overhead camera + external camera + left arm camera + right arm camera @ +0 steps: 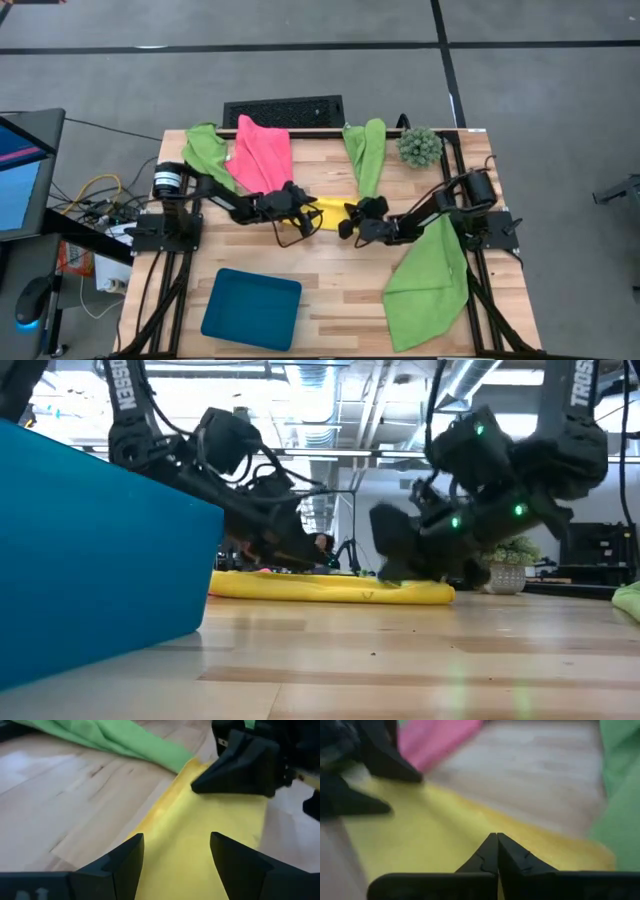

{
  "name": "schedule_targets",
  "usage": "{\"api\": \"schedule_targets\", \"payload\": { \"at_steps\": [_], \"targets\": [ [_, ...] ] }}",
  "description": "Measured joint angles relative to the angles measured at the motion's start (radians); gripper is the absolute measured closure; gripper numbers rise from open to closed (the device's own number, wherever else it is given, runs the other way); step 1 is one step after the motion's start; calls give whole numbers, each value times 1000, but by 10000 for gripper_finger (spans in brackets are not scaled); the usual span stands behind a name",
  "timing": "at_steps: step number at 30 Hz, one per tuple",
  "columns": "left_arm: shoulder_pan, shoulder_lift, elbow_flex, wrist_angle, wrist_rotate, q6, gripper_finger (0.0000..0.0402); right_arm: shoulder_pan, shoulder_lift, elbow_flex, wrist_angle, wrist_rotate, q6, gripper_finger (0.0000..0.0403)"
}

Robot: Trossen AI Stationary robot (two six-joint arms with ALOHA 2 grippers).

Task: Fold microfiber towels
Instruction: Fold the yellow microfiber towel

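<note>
Mid-table, yellow towel (330, 212) flat, left hand (176, 851) spread wide over it, right hand (497, 851) pinched closed on its edge.

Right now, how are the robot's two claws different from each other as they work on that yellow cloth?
The left gripper has its fingers spread wide over the yellow towel, with nothing between them. The right gripper has its fingers pressed together at the towel's opposite end; whether cloth is pinched there cannot be seen. Both are dark, two-fingered, and low over the same towel in the middle of the table.
</note>
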Motion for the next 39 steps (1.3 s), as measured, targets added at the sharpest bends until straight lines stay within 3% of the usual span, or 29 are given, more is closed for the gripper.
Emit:
{"api": "schedule_targets", "payload": {
  "at_steps": [4,9,14,21,26,31,35,39],
  "targets": [
    [15,59,7,0,0,-16,180,-7,57,14,20,-8,9,373],
    [47,84,10,12,28,-11,180,-6,35,6,-18,-4,29,387],
    [77,64,7,29,40,1,180,-15,-86,-26,-41,15,-24,383],
    [103,-66,8,36,131,-39,180,15,-344,-60,-125,20,-7,349],
    [100,-163,8,32,197,-133,180,74,-505,-60,-450,15,291,311],
    [70,-176,8,-6,289,-185,180,105,-553,-62,-711,-127,574,240],
    [62,-174,6,-133,236,-182,180,63,-512,-60,-709,-269,640,179],
    [66,-174,6,-139,220,-164,180,14,-444,-61,-696,-357,686,155]
  ]
}}
